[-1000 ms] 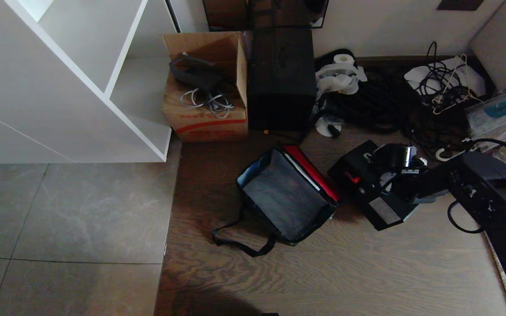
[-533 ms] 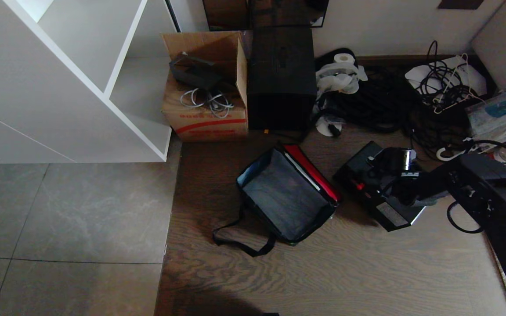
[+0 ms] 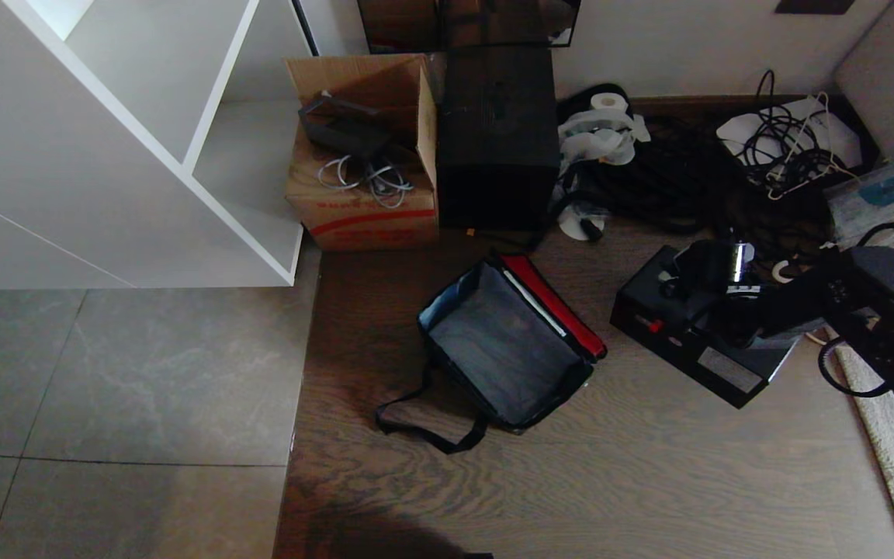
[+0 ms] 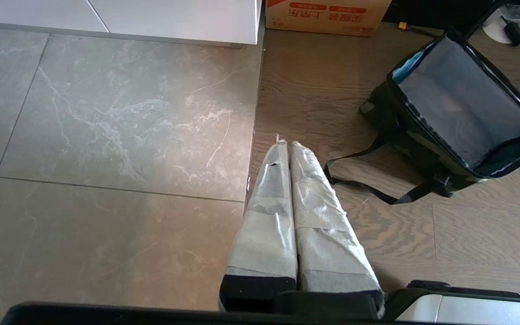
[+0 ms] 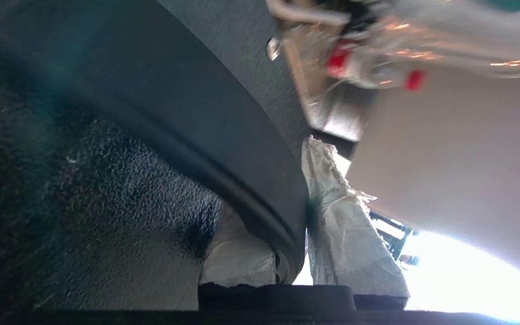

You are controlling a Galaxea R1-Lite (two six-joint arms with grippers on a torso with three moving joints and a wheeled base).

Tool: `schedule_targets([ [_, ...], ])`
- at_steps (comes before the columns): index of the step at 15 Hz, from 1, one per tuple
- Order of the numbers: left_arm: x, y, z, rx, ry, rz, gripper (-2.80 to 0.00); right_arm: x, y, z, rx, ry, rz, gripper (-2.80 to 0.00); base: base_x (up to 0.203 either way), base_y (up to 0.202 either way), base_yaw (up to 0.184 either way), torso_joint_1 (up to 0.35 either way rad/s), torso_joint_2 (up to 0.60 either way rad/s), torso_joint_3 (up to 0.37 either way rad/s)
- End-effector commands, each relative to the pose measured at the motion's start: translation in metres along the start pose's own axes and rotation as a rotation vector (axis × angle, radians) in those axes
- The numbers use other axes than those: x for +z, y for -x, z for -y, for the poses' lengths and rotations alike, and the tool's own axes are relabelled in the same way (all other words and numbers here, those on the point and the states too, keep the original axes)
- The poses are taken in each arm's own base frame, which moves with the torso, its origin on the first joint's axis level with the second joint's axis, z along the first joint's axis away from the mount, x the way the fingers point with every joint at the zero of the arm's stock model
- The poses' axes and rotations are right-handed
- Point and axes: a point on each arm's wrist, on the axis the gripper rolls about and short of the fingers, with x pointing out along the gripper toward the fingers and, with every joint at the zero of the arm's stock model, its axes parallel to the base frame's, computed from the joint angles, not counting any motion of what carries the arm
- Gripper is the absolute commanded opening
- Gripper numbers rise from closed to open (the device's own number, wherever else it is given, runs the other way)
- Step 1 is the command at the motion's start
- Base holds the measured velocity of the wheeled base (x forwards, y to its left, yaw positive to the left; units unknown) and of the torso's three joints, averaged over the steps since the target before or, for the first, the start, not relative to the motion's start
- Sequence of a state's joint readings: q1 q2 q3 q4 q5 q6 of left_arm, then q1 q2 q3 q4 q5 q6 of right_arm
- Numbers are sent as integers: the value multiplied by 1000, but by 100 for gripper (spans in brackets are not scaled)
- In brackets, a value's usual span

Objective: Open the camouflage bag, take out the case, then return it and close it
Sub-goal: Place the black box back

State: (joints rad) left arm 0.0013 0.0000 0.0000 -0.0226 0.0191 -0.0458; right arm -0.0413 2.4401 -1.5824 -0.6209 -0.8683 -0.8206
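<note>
Partly tool-hidden case (image 3: 695, 341) handle.

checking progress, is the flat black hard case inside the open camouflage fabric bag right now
No, the flat black hard case lies on the wood floor beside the open camouflage fabric bag, whose grey inside shows empty.

Wood floor (image 3: 610, 481) (grey tiles (image 3: 121, 373) alongside)

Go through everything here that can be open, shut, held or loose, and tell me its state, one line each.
Green and brown camouflage fabric bag: open, empty, red-lined lid flipped back, on the wood floor.
Flat black hard case: outside the bag, to its right.
Case's black handle: clamped between the right gripper's fingers.
Right gripper: shut on the handle.
Left gripper: shut, holding nothing.
Brown cardboard box: open, cables inside.
</note>
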Motion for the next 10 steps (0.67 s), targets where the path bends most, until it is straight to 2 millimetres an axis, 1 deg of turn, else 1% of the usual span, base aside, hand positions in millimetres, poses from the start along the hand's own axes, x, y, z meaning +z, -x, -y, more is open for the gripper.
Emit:
schedule_targets([
  [1, -3, -1, 0, 2, 0, -10, -280, 15, 23, 58, -52, -69, 37, -280, 0, 0, 0, 0, 0, 0],
  [3, -3, -1, 0, 2, 0, -10, -280, 16, 39, 86, -57, -78, 41, -280, 0, 0, 0, 0, 0, 0],
  [4, -3, -1, 0, 2, 0, -10, -280, 14, 46, 96, -55, -77, 41, -280, 0, 0, 0, 0, 0, 0],
  [6, -3, -1, 0, 2, 0, -10, -280, 12, 60, 107, -44, -64, 47, -280, 0, 0, 0, 0, 0, 0],
  [10, -3, -1, 0, 2, 0, -10, -280, 20, 83, 112, -17, -63, 82, -280, 0, 0, 0, 0, 0, 0],
])
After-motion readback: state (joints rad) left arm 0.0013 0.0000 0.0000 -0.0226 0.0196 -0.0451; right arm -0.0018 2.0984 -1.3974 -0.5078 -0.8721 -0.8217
